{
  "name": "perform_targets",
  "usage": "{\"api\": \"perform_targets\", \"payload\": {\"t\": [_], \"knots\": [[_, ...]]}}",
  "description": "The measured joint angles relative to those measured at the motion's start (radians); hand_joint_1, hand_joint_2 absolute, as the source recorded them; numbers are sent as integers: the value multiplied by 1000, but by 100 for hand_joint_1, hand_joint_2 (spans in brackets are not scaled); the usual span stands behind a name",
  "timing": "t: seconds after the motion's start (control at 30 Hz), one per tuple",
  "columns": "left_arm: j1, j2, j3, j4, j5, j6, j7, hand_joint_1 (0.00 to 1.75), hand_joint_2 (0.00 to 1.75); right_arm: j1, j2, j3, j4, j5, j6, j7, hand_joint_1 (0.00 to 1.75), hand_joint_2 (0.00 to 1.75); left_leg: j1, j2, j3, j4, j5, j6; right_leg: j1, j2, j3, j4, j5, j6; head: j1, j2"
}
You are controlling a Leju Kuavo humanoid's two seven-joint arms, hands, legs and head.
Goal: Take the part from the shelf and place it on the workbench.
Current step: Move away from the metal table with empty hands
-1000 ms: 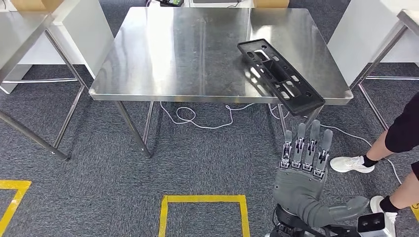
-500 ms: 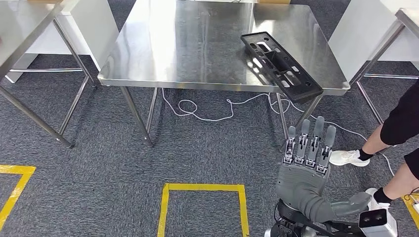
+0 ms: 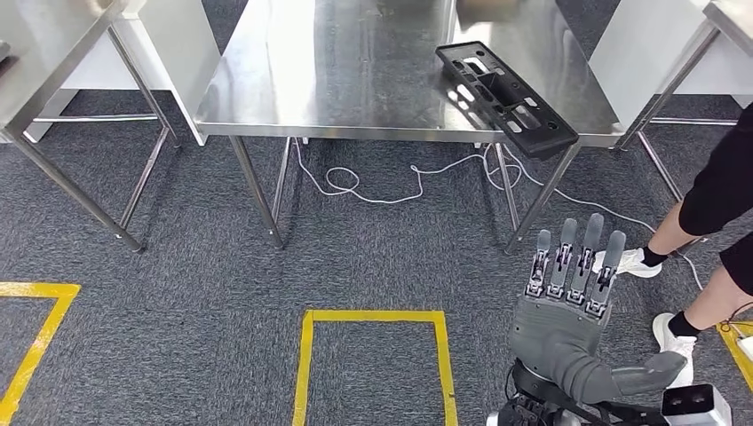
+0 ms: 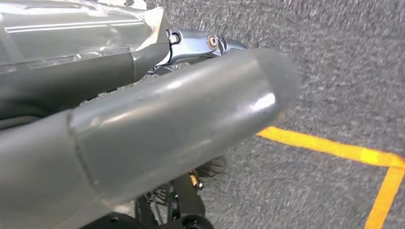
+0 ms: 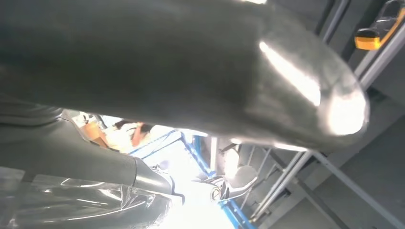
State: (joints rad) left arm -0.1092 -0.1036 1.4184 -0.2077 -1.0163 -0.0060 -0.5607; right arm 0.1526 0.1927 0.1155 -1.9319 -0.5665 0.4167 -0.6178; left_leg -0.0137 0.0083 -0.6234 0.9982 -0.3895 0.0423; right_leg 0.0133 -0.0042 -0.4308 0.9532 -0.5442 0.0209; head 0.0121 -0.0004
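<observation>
one long black plastic part (image 3: 504,85) with many cut-outs lies on the steel workbench (image 3: 355,80), its near end jutting past the front edge. it looks light and stiff; grip a long rim. right hand (image 3: 568,306) hovers over carpet, fingers straight, holding nothing. left hand's (image 4: 143,129) state: cannot tell.

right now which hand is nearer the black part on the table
Right. The right hand is raised, open, over the carpet in front of the workbench. The left hand hangs over carpet.
</observation>
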Motion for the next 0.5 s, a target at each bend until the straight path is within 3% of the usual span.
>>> {"api": "perform_targets", "payload": {"t": [0.07, 0.1, 0.17, 0.2, 0.23, 0.27, 0.3, 0.37, 0.4, 0.47, 0.5], "knots": [[1, 1, -2, 0, -2, 4, 1, 0, 0, 1, 3, -7, -1, -1, -1, 0, 0, 0, 3, -1, -10, 5, 1, -10, -8, -1, -17, -3, 16, -12, -1, 0], [1, 1, -4, 0, -5, 5, 2, 0, 0, 1, 5, -10, -2, -2, -1, 2, 0, 0, 5, -3, -18, 23, -26, -17, -13, -2, -25, -4, 27, -22, -2, 0], [2, 1, -10, 0, -10, 7, 4, 0, 0, 2, 12, -14, -6, -2, -2, 6, 0, 0, 15, -7, -42, 109, -127, -30, -19, -6, -46, -5, 50, -40, -6, 0], [2, 1, -13, 0, -11, 7, 5, 0, 0, 4, 15, -16, -9, -2, -3, 9, 0, 0, 21, -7, -53, 173, -178, -37, -19, -7, -57, -4, 60, -45, -8, 0], [2, 1, -15, 0, -12, 8, 5, 0, 0, 5, 18, -19, -10, -2, -3, 11, 0, 0, 27, -8, -61, 234, -207, -44, -17, -8, -69, -3, 72, -46, -9, 0], [2, 0, -17, 0, -13, 8, 5, 0, 0, 6, 20, -21, -11, -2, -3, 12, 0, 0, 33, -8, -60, 278, -210, -51, -17, -9, -83, 0, 83, -42, -9, 0], [1, 0, -18, 0, -13, 8, 5, 0, 0, 8, 22, -23, -12, -2, -3, 13, 0, 0, 40, -8, -47, 294, -189, -57, -18, -9, -99, 4, 94, -38, -9, 0], [1, 0, -21, 0, -13, 8, 5, 0, 0, 11, 24, -26, -14, -2, -3, 15, 0, 0, 56, -8, 26, 227, -128, -70, -23, -9, -133, 20, 110, -26, -9, 0], [0, -1, -22, 0, -13, 7, 5, 0, 0, 11, 24, -28, -18, -2, -2, 15, 0, 0, 59, -10, 77, 159, -121, -77, -24, -9, -149, 31, 115, -19, -10, 0], [-3, -3, -23, 0, -14, 7, 4, 0, 0, 12, 26, -31, -24, -2, -2, 15, 0, 0, 57, -17, 144, 48, -141, -77, -23, -11, -173, 49, 127, -2, -9, 0], [-4, -4, -23, 0, -14, 7, 4, 0, 0, 12, 28, -33, -27, -2, -2, 16, 0, 0, 50, -21, 153, 21, -154, -73, -23, -12, -182, 53, 136, 8, -9, 0]]}}
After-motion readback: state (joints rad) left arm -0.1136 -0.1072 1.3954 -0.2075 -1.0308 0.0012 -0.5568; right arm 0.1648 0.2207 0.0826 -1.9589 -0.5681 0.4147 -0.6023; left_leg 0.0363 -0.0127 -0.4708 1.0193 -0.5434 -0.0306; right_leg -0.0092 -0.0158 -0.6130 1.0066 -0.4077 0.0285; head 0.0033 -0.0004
